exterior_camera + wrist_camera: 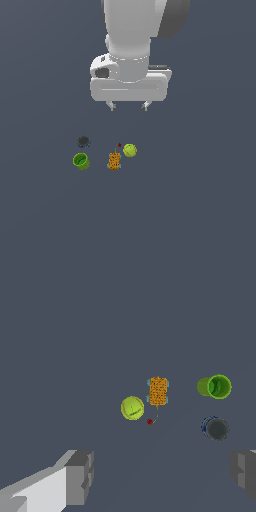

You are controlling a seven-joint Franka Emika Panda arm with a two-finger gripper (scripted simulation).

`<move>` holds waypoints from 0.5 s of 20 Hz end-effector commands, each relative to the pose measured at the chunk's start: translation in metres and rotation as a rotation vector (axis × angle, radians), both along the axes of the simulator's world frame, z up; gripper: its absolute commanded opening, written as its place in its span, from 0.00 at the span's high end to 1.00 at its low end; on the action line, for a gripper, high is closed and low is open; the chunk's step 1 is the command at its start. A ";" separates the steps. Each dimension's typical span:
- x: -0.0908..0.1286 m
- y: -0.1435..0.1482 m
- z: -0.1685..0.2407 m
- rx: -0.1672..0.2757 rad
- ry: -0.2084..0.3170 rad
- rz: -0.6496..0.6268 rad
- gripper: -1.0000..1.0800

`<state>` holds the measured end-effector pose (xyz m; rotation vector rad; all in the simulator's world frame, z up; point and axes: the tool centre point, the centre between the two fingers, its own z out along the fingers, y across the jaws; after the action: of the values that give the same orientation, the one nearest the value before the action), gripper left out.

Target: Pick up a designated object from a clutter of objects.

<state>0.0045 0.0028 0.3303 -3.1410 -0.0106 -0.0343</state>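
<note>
**Open pincer high above a small clutter, target can untouched**

The white robot arm's pincer (129,106) hangs well above the dark grey surface (200,200), fingers spread wide and holding nothing. Below it sit a few small items. Taking the orange-yellow patterned toy cart (114,161) as landmark: a yellow-green ball (130,150) lies just beside it, a bright green cup (81,161) stands apart on its other side, and beyond the cup is the short round can with dark grey top and blue side band (83,142). The can looks rigid, light and probably smooth; gripping across its round sides seems best.

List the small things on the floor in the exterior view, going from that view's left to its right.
green cup → dark can → orange toy cart → red dot → yellow-green ball
</note>
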 end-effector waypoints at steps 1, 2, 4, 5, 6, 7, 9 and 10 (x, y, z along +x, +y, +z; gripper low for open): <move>0.000 0.000 0.000 0.000 0.000 0.000 0.04; 0.000 0.000 0.000 0.000 0.000 0.000 0.04; 0.000 0.000 0.000 0.003 0.002 0.004 0.04; 0.000 0.001 0.000 0.005 0.003 0.006 0.04; 0.000 0.001 -0.001 0.009 0.005 0.010 0.04; 0.000 0.001 -0.001 0.012 0.007 0.014 0.04; -0.001 0.002 -0.001 0.016 0.010 0.019 0.04; -0.001 0.003 0.000 0.018 0.010 0.021 0.04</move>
<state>0.0040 0.0047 0.3296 -3.1260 -0.0371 -0.0208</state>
